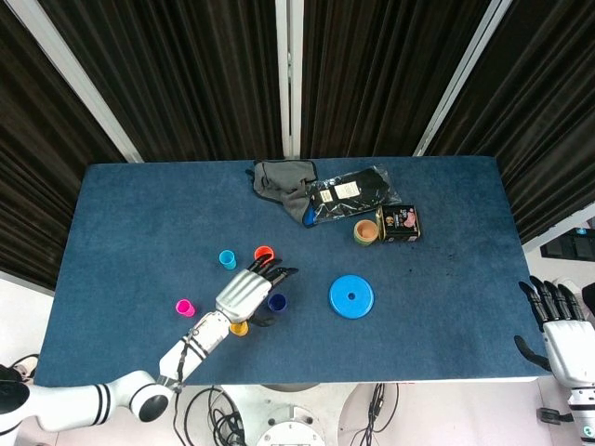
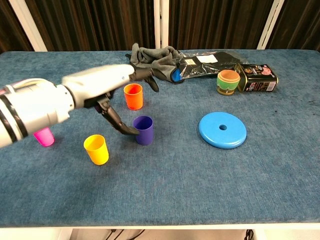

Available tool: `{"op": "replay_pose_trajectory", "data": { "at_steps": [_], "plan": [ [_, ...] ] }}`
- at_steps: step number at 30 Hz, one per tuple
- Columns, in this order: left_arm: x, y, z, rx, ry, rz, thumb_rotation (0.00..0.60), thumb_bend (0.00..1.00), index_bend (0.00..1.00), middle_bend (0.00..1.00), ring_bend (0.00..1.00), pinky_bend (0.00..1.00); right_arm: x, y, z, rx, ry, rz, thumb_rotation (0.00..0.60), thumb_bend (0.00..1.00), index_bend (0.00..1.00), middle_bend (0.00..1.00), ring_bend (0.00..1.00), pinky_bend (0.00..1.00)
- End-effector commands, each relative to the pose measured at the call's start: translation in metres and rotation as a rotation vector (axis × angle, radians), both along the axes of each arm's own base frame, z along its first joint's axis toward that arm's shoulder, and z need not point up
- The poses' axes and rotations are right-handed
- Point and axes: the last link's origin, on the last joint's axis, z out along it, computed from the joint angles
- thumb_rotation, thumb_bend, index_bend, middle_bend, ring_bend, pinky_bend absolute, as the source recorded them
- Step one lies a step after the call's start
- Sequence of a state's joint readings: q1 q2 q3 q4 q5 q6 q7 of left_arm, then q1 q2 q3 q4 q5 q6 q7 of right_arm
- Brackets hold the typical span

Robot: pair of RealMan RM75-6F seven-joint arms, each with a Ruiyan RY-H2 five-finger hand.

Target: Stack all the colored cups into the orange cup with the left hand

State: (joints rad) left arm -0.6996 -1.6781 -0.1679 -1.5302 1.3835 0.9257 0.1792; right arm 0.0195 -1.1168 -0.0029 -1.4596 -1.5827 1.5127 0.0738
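Note:
The orange cup [image 1: 264,253] [image 2: 133,96] stands upright left of the table's middle. A purple cup [image 1: 276,302] [image 2: 144,130] stands just in front of it, with a yellow cup [image 1: 239,327] [image 2: 96,149] nearer the front edge, a cyan cup [image 1: 227,259] to the left and a pink cup [image 1: 185,308] [image 2: 44,136] further left. My left hand [image 1: 246,293] [image 2: 100,85] hovers with fingers spread between the orange and purple cups, thumb tip at the purple cup's left side, holding nothing. In the chest view it hides the cyan cup. My right hand [image 1: 562,334] hangs open off the table's right front corner.
A blue disc [image 1: 351,296] [image 2: 222,129] lies right of the purple cup. At the back lie a grey cloth [image 2: 152,55], a black bag [image 2: 205,62], a small orange and green pot [image 2: 228,81] and a dark tin [image 2: 257,77].

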Motion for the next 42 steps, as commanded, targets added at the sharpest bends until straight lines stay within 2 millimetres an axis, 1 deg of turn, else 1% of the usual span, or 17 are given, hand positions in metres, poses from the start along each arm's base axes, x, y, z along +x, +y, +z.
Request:
{"op": "replay_pose_trajectory", "data": {
  "at_steps": [1, 7, 12, 21, 28, 33, 42],
  "plan": [
    [0.0, -0.001, -0.007, -0.009, 0.01, 0.0, 0.6, 0.12, 0.14, 0.21, 0.09, 0.04, -0.001, 0.0, 0.001, -0.003, -0.002, -0.002, 0.6, 0.22, 0.0, 0.0, 0.0, 0.0],
    [-0.004, 0.0, -0.019, -0.001, 0.057, -0.013, 0.6, 0.12, 0.17, 0.23, 0.13, 0.04, -0.003, 0.002, 0.001, -0.003, -0.007, -0.005, 0.6, 0.22, 0.0, 0.0, 0.0, 0.0],
    [-0.007, 0.001, -0.021, 0.025, 0.079, -0.034, 0.6, 0.13, 0.24, 0.27, 0.22, 0.06, -0.006, 0.002, 0.004, -0.011, -0.008, -0.014, 0.6, 0.22, 0.0, 0.0, 0.0, 0.0],
    [-0.008, 0.005, -0.028, 0.055, 0.13, -0.088, 0.6, 0.15, 0.35, 0.34, 0.33, 0.08, -0.008, 0.002, 0.004, -0.015, -0.011, -0.02, 0.6, 0.23, 0.0, 0.0, 0.0, 0.0],
    [-0.008, 0.008, -0.032, 0.076, 0.139, -0.107, 0.6, 0.16, 0.38, 0.38, 0.38, 0.08, -0.01, 0.001, 0.005, -0.021, -0.015, -0.026, 0.6, 0.24, 0.0, 0.0, 0.0, 0.0],
    [-0.008, 0.009, -0.033, 0.101, 0.136, -0.128, 0.6, 0.17, 0.43, 0.42, 0.45, 0.11, -0.011, 0.0, 0.005, -0.02, -0.018, -0.032, 0.6, 0.24, 0.0, 0.0, 0.0, 0.0],
    [-0.009, 0.009, -0.038, 0.08, 0.143, -0.14, 0.6, 0.19, 0.46, 0.44, 0.49, 0.11, -0.012, 0.001, 0.006, -0.026, -0.016, -0.034, 0.6, 0.25, 0.0, 0.0, 0.0, 0.0]
  ]
}}
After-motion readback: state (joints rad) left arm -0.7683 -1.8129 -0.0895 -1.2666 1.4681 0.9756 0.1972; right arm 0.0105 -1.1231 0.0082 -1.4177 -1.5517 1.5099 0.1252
